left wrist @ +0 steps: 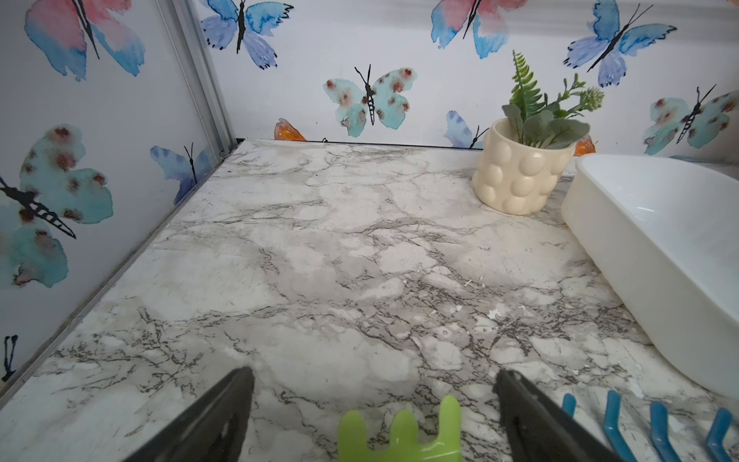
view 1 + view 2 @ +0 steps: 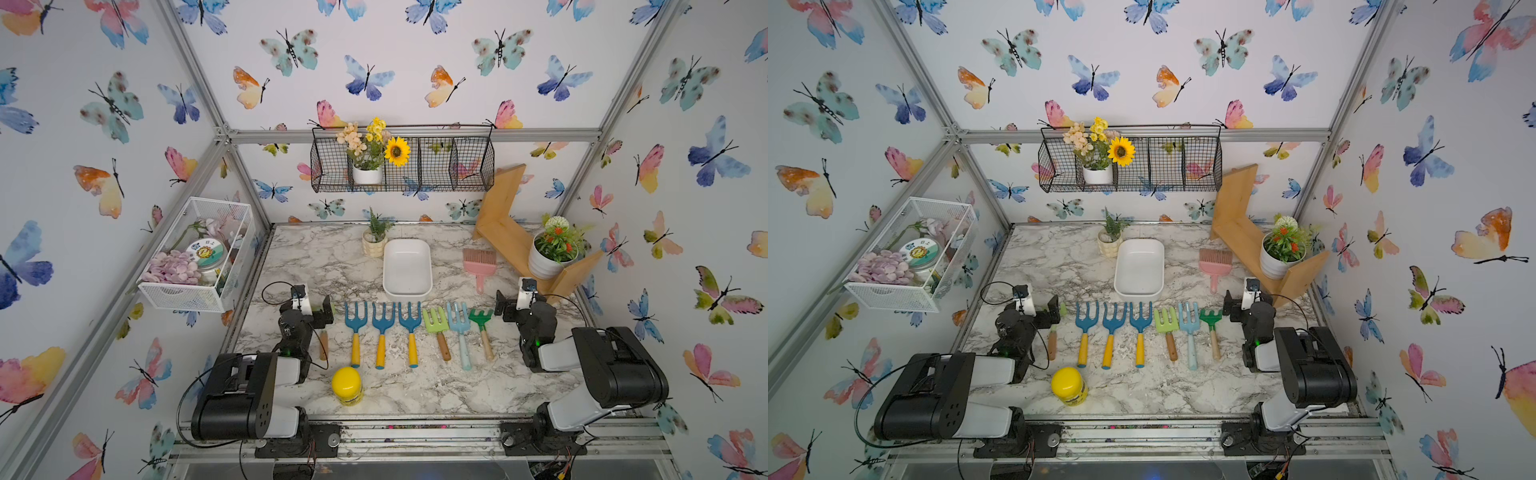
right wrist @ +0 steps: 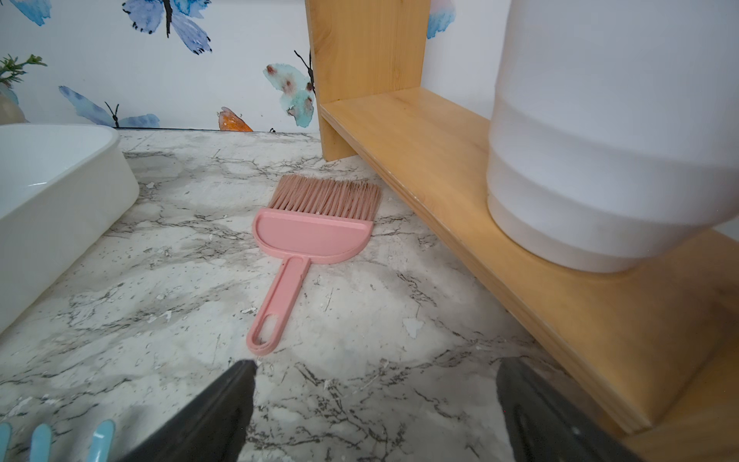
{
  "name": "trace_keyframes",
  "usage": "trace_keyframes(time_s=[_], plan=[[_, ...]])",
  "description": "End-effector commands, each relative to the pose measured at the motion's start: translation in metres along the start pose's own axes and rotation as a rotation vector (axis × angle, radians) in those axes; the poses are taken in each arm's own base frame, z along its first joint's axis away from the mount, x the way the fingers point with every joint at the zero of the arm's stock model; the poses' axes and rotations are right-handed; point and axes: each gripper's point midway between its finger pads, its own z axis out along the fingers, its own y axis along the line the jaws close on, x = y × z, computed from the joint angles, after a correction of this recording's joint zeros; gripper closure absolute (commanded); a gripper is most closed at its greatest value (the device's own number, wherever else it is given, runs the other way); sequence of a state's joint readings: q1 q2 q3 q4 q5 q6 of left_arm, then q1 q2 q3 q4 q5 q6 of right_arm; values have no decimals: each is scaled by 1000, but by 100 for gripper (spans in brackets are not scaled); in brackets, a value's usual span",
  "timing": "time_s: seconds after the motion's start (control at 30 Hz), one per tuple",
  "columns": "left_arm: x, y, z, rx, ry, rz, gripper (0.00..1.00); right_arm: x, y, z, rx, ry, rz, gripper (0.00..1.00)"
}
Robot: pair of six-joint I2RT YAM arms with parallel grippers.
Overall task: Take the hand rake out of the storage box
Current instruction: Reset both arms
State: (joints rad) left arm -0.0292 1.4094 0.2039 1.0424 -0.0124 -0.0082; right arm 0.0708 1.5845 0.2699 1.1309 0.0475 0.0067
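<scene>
The storage box (image 2: 407,270) (image 2: 1139,268) is a shallow white tub at the middle back of the marble table, and its inside looks bare. Several hand rakes (image 2: 381,332) (image 2: 1112,330) lie side by side on the table in front of it, tines toward the box. One more light green hand rake (image 1: 400,432) (image 2: 1063,309) lies under my left gripper (image 1: 376,374) (image 2: 328,309), which is open and holds nothing. My right gripper (image 3: 376,366) (image 2: 503,307) is open over bare marble, right of the row. The box wall (image 1: 660,248) (image 3: 52,208) shows in both wrist views.
A pink hand brush (image 2: 480,264) (image 3: 316,232) lies right of the box. A wooden shelf (image 2: 507,237) with a white flower pot (image 2: 548,257) stands at the back right. A cream pot with a fern (image 2: 374,243) sits by the box. A yellow-lidded jar (image 2: 347,384) stands near the front.
</scene>
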Motion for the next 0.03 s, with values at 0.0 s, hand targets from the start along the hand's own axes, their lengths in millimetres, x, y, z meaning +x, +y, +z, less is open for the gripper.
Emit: trace_keyframes(time_s=[0.0], plan=[[-10,2,2,-13,-30,7,1,-10,1,1,-12,-31,-4,2]])
